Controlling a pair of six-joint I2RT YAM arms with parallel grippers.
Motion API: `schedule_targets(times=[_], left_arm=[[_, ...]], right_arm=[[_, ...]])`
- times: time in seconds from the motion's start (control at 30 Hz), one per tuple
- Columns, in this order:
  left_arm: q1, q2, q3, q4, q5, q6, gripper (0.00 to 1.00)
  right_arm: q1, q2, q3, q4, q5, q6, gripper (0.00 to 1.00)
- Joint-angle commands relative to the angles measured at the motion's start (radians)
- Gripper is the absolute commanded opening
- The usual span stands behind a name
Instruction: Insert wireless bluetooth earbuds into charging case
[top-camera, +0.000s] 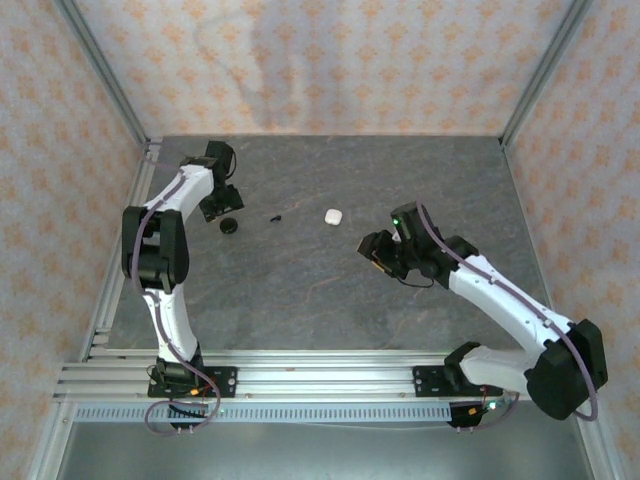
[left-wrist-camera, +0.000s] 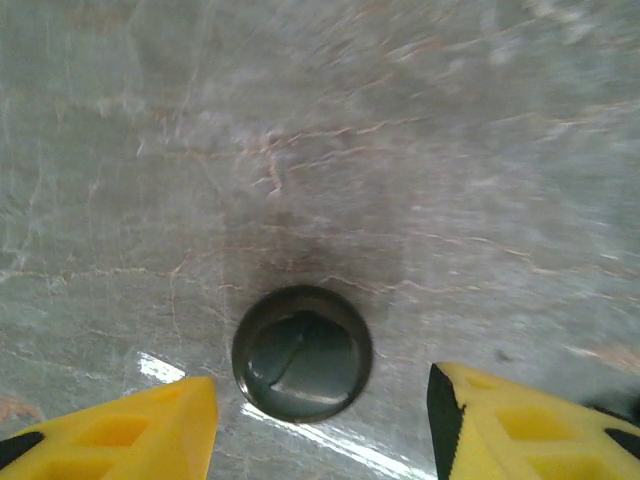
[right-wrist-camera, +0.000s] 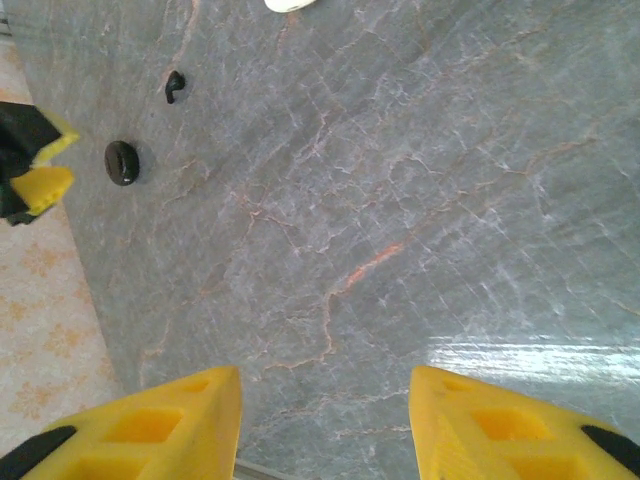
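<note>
The left gripper, spread and empty, hangs over the round black case at the lower middle of its wrist view; next, I think, it must pinch the case.

One black round case lies on the one table; what sits inside it cannot be made out. One black earbud lies near that case, to its right in the top view. One white rounded case lies farther to the right of the black round case, beyond the earbud. That makes two cases and one earbud. There are two arms: the left arm reaches up beside the black round case, and the right arm is well apart from it. There are two grippers, the left gripper right at the black round case and the right gripper far from it, each with two yellow fingers, four in all.
</note>
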Motion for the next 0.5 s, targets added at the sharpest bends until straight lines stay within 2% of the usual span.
schedule_targets(times=[0.0,0.23,0.47], left_arm=[[0.002,0.037,0.013,-0.070,-0.027,-0.134,0.57],[0.002,0.066,0.000,-0.017,0.003,-0.145,0.65],[0.001,0.082,-0.017,0.000,0.019,-0.136,0.63]], right_arm=[[-0.004,0.012,0.050,0.037,-0.022,-0.017,0.48],[-0.004,0.052,0.075,0.006,-0.021,-0.046,0.48],[-0.005,0.068,0.075,0.026,-0.030,-0.038,0.48]])
